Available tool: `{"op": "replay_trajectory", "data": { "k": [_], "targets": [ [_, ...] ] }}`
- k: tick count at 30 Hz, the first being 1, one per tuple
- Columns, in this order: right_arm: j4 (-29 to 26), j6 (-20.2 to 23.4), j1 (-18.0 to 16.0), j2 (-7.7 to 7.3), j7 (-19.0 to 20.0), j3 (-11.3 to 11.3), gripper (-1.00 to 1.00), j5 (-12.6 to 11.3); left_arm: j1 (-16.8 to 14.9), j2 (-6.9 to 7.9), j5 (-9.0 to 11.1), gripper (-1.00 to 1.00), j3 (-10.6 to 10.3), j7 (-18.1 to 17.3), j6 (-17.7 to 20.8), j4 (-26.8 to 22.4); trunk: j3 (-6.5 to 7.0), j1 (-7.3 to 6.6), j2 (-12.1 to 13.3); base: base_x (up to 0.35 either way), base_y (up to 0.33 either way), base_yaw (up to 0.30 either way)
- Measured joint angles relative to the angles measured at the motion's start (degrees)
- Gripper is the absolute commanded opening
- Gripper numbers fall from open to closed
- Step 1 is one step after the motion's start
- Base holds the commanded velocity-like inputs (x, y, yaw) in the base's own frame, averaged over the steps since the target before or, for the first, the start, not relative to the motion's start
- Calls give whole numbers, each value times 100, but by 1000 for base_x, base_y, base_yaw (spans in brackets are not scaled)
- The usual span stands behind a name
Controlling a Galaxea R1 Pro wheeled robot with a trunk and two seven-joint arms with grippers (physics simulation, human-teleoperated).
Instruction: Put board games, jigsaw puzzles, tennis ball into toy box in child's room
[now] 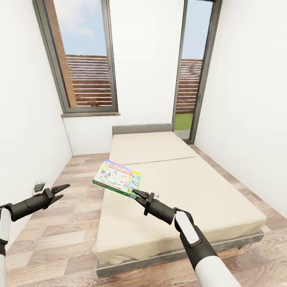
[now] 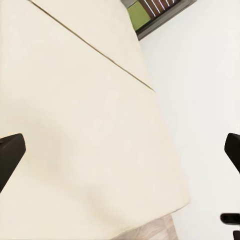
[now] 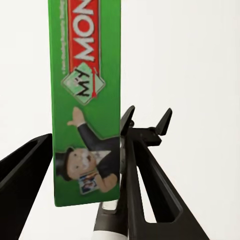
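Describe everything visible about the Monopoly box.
The Monopoly box is a flat rectangular carton with a white, colourfully printed top and green edges; the right wrist view shows its green side with red lettering and the top-hatted mascot. It hangs tilted in the air over the bed's left edge, pinched at one corner by the right gripper.

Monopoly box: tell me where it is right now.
In the head view the Monopoly box is held up by the right gripper, over the bed's left edge, clear of the mattress.

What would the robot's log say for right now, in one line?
right gripper: shut on Monopoly box, lifted over bed | left gripper: open, empty | toy box: not reached
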Motion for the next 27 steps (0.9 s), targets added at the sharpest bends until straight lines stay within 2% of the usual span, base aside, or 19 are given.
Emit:
{"op": "replay_trajectory", "data": {
  "k": [10, 16, 27],
  "targets": [
    [-7, -90, 0, 0, 9, 13, -100, 10, 0, 0, 1, 100, 0, 43, 0, 22, 180, -220, 401, 0, 0, 1],
    [-2, -91, 0, 0, 16, -4, -100, 17, 0, -1, 4, 100, 0, 47, 0, 24, 293, -352, 642, 0, 0, 181],
    [34, -114, 0, 0, 2, -24, -100, 49, 1, -19, -1, 100, 4, 70, -9, 25, 296, -351, 643, -18, -13, 278]
  ]
}}
